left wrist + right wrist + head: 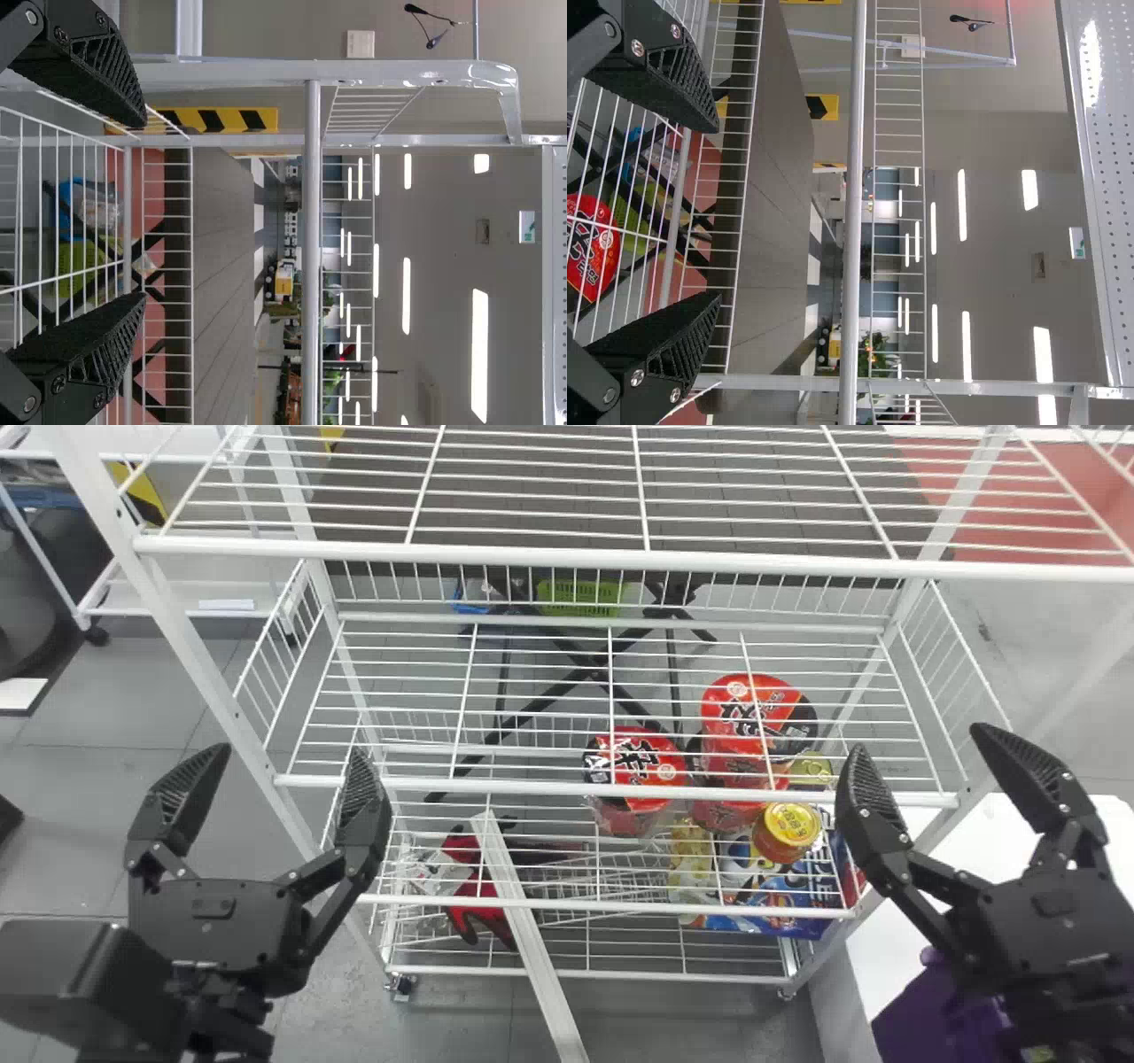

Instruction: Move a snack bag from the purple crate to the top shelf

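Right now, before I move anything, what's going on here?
Nothing is being handled: the left claw and right claw are both open and empty, in front of the white wire rack. The purple crate is at the head view's lower right, partly behind the right arm. Red noodle cups sit lower in the rack.

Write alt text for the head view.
Left gripper and right gripper, both open and empty, hang before a white wire rack; red packs sit below its middle shelf; the purple crate is at lower right.
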Tool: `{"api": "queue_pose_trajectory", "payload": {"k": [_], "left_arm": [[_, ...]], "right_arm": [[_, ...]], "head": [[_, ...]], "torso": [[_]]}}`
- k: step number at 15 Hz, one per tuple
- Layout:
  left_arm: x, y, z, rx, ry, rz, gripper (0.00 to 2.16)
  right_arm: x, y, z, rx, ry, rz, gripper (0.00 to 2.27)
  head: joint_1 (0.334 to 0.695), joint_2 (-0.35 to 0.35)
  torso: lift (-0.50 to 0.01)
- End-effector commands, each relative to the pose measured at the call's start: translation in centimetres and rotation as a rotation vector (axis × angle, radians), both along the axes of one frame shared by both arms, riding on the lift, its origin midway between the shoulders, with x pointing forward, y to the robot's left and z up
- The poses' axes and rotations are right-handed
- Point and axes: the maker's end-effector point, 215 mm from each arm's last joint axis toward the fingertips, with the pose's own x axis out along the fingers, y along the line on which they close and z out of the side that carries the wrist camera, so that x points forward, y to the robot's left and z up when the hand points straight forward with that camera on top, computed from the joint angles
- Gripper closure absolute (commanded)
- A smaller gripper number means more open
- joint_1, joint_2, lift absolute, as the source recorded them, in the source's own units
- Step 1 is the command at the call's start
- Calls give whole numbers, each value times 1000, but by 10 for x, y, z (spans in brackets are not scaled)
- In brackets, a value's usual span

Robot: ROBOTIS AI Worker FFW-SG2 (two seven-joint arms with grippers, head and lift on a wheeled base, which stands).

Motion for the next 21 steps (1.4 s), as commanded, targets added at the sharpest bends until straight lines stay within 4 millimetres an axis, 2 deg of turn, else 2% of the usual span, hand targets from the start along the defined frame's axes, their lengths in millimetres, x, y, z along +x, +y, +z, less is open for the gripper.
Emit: {"api": "queue_pose_trajectory", "payload": {"k": [1,14,21], "left_arm": [[0,0,1,0,-1,0,130],[-2,2,10,-9,-36,9,130],[-3,2,7,-12,-28,8,130]], "right_arm": [[-1,1,1,1,-2,1,174],[-2,0,-3,-15,6,4,174],[-2,1,-4,-14,8,6,174]], "head": [[695,-22],[695,-19],[695,-20]], "torso": [[-324],[-376],[-404]]}}
